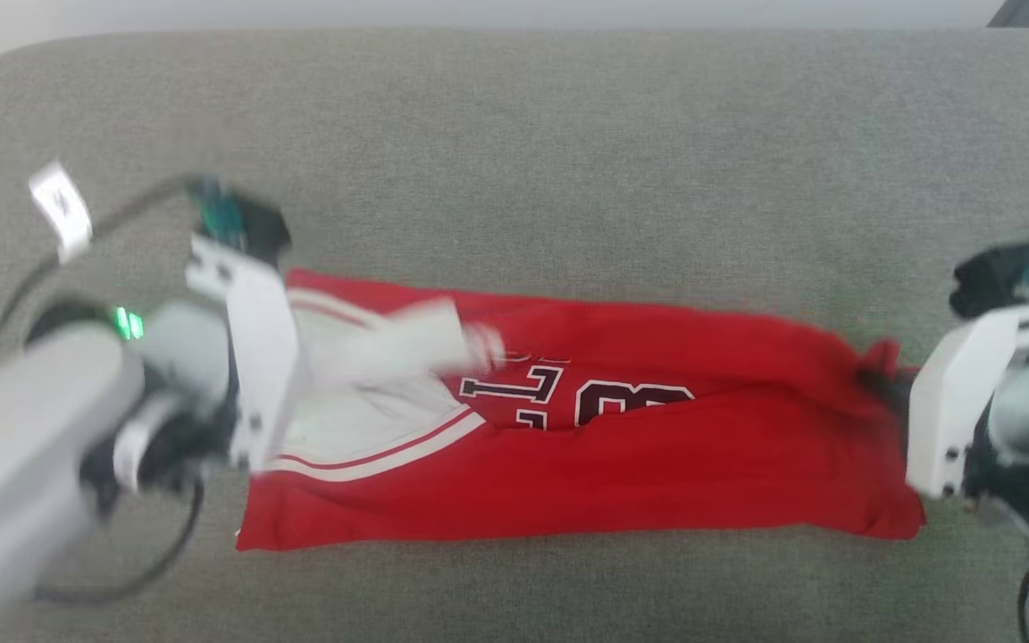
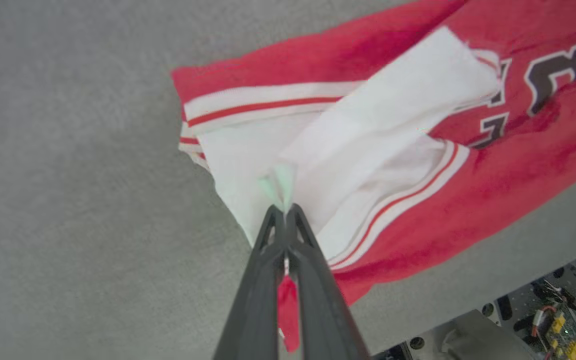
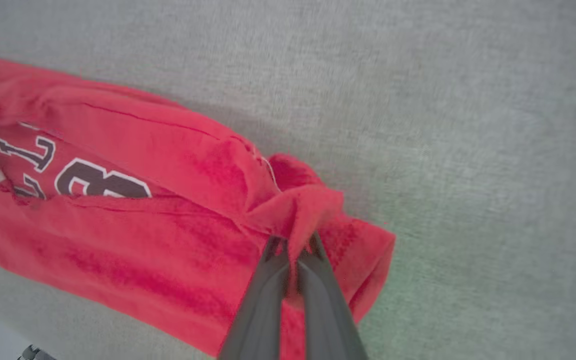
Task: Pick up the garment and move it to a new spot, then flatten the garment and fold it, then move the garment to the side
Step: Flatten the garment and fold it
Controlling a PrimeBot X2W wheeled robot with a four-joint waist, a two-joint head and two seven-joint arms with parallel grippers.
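Cushion (image 1: 514, 134): end effectors (image 2: 284, 212) (image 3: 293, 242) tight on garment (image 1: 657, 464)

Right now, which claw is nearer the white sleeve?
Left. The left claw pinches the garment right at the white sleeve; the right claw grips the red fabric at the opposite end.

The garment (image 1: 622, 482) is soft red cloth, matt and faintly fuzzy, with smoother white cloth sleeves (image 2: 368, 125) and a flat dark print (image 3: 103, 185). It lies on a grey mat (image 1: 514, 134) of coarse, matt weave. The left gripper (image 2: 284, 212) has dark matt fingers (image 2: 255, 300), plastic as far as the blur allows.
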